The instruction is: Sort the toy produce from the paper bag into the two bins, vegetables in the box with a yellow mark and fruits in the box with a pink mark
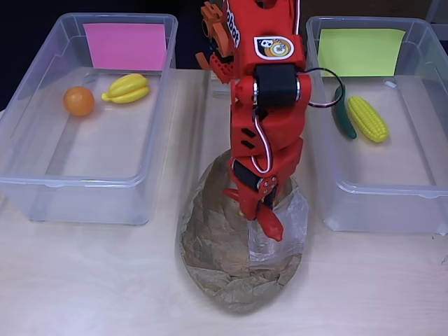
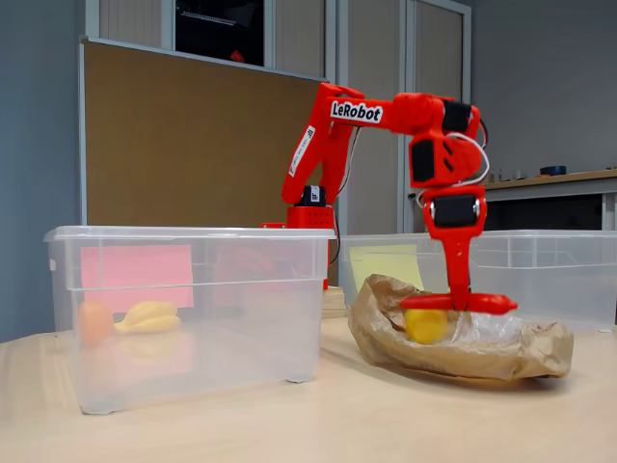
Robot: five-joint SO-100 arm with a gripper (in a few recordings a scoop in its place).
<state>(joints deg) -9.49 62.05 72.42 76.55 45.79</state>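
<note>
While its fingers are nearly closed, the red gripper [image 2: 461, 301] reaches into the paper bag [image 2: 453, 342], touching a yellow toy [image 2: 425, 325].

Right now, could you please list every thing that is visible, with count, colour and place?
toy orange: 1, orange, pink-marked bin
toy banana bunch: 1, yellow, pink-marked bin, beside the orange
toy corn cob: 1, yellow, yellow-marked bin
toy cucumber: 1, dark green, beside the corn
yellow toy: 1, in the bag mouth, kind unclear
paper bag: 1, brown, between the bins
bins: 2, clear plastic
table: 1, light wood
gripper: 1, red, at the bag mouth
</note>
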